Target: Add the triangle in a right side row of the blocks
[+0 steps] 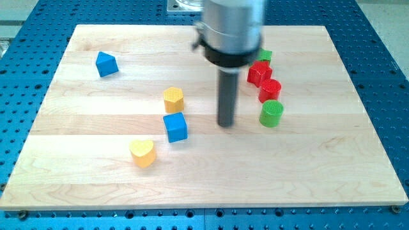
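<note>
A blue triangle block (107, 64) lies near the board's upper left. At the view's right, a row runs downward: a green block (265, 55) partly hidden behind the arm, a red star-like block (259, 72), a red round block (270, 89) and a green round block (271, 113). My tip (226, 124) rests on the board left of the green round block, far right of the blue triangle. A yellow hexagon block (173, 99), a blue cube (175, 126) and a yellow heart block (142, 153) lie left of my tip.
The wooden board (319, 166) lies on a blue perforated table (383, 38). The arm's grey and black body (231, 29) hangs over the board's top middle and hides part of the row.
</note>
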Available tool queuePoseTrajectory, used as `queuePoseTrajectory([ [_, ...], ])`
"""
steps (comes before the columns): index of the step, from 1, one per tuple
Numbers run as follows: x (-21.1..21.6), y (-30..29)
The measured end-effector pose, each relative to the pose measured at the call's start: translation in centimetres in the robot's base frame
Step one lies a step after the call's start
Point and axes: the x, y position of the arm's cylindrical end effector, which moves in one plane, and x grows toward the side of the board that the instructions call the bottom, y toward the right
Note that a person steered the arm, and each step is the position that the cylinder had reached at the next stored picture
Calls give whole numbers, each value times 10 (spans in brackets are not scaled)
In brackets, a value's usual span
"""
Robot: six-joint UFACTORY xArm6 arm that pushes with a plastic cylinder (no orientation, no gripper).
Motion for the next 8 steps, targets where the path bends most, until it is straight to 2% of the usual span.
queuePoseTrajectory([
  [1,67,-16],
  [2,102,-95],
  [3,99,-201],
  [4,71,-228],
  [6,41,-151],
  [7,41,-134],
  [8,-14,-196],
])
